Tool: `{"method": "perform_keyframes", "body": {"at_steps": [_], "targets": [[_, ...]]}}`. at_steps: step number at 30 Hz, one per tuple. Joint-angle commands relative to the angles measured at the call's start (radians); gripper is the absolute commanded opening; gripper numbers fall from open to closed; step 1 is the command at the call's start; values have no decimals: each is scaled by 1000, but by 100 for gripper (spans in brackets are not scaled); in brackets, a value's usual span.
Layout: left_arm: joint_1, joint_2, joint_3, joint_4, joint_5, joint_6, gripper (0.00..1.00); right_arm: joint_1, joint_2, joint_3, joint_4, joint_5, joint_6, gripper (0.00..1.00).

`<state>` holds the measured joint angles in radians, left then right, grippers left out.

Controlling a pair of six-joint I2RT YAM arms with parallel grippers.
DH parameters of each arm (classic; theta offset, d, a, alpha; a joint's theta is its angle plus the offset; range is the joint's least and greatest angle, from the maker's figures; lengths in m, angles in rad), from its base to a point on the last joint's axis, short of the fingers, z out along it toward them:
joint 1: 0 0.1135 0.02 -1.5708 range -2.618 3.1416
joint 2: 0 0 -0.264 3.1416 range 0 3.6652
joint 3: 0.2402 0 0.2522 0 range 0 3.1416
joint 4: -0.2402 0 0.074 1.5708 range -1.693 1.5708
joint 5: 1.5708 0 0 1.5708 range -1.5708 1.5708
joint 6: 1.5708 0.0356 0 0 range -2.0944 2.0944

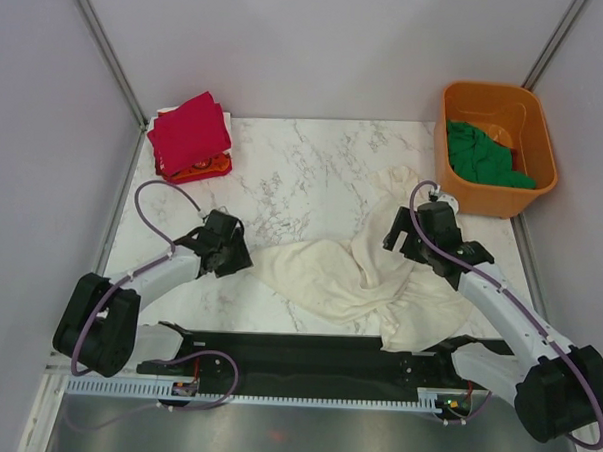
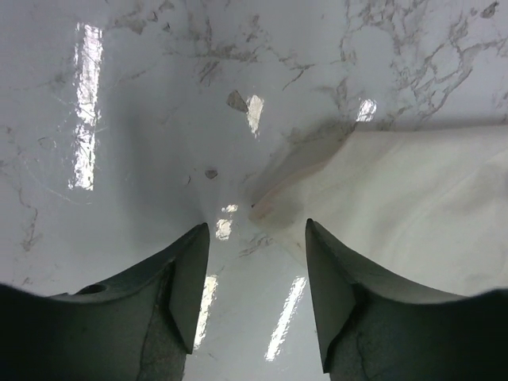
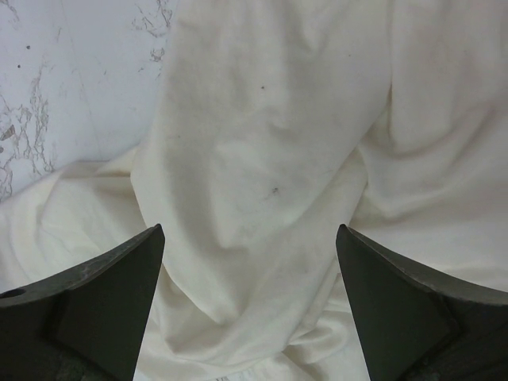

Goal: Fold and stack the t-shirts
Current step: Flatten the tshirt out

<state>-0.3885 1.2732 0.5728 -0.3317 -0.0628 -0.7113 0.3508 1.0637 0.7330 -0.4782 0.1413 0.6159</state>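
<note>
A large cream-white t-shirt (image 1: 369, 279) lies crumpled on the marble table, from the middle to the front right. My left gripper (image 1: 235, 251) is open and empty at the shirt's left edge; its wrist view shows the cloth corner (image 2: 397, 198) just ahead of the right finger. My right gripper (image 1: 413, 231) is open above the shirt's bunched folds (image 3: 262, 159), holding nothing. A crimson red shirt (image 1: 191, 129) lies folded at the back left on an orange-red one (image 1: 206, 166). A dark green shirt (image 1: 483, 154) lies in the orange tub (image 1: 541, 131).
The orange plastic tub stands at the back right corner. Bare marble table (image 1: 314, 177) lies between the red stack and the cream shirt. Grey walls close the left and right sides. A black rail (image 1: 296, 351) runs along the near edge.
</note>
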Motion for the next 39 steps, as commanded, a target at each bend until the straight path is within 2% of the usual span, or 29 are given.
{"method": "perform_keyframes", "body": {"at_steps": [1,2,7,8,9,10,16,19,20,21,24,26,29,32,38,39], "targets": [[-4,79,32,72,-37,-28,56,2,-21,16,-36,26,-13,98],[-6,92,35,80,-29,-31,49,1,-25,13,-40,24,-13,98],[-23,118,30,123,6,-36,38,2,-44,8,-53,49,-16,98],[-29,117,29,129,8,-34,28,2,-45,6,-54,52,-16,98],[-29,118,29,138,15,-31,7,2,-42,3,-56,52,-19,98],[-29,118,32,140,18,-28,2,2,-42,2,-56,50,-21,98],[-18,84,91,157,21,4,2,2,25,-40,-4,6,-7,98],[72,55,108,138,50,18,2,1,97,-52,50,-5,-1,98],[162,45,104,132,67,22,2,1,158,-49,61,-8,2,98],[207,35,98,122,101,35,2,1,192,-41,75,-25,5,98],[284,-66,91,24,66,7,2,2,343,-12,183,-115,10,98],[354,-206,72,-4,35,-51,2,2,463,25,208,-129,13,98],[468,-349,59,-53,47,-19,2,2,617,130,240,-172,15,98],[519,-377,88,-127,58,31,2,20,767,253,274,-216,36,98],[534,-397,68,-155,89,27,2,66,1033,587,277,-198,25,98],[534,-390,67,-153,86,27,2,66,1053,689,283,-187,-5,98]]}}
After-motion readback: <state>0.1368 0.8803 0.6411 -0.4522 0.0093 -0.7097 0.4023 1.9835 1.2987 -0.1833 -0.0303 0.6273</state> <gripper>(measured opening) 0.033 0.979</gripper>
